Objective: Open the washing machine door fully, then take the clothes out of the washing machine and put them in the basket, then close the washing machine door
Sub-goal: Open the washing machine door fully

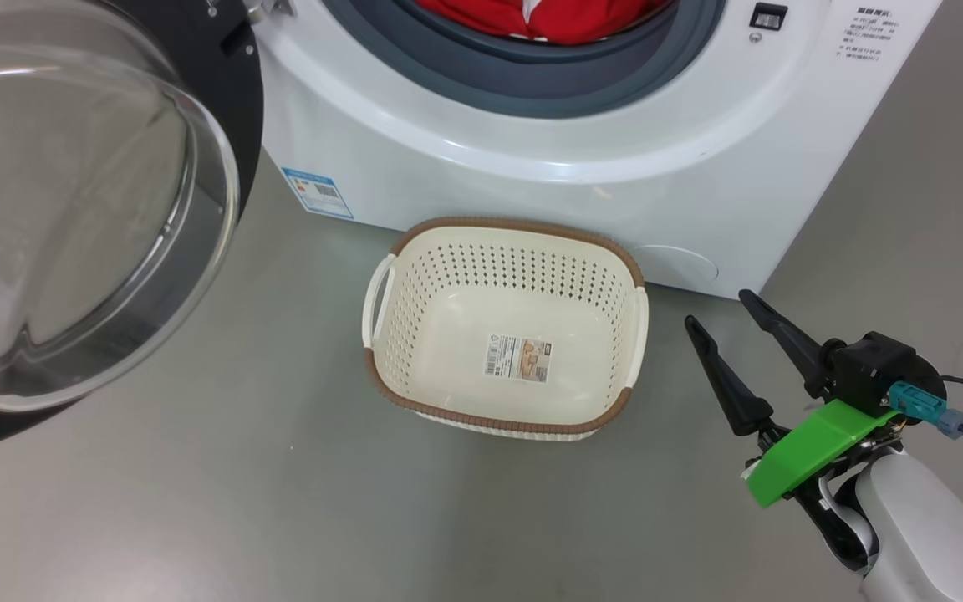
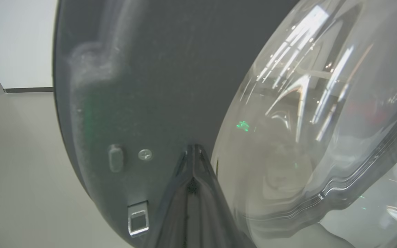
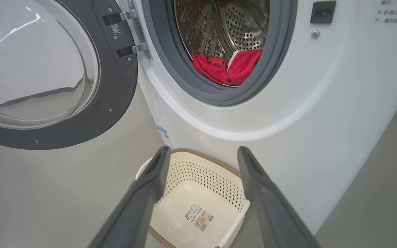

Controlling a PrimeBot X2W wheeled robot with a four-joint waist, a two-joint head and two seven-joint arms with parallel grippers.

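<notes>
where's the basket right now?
In the head view the basket sits on the floor at centre, close in front of the washing machine, with the open door to its left and the open right hand to its right.

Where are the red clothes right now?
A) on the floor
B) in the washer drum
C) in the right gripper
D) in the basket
B: the clothes lie low inside the drum of the washing machine, and the basket has no fabric in it.
</notes>
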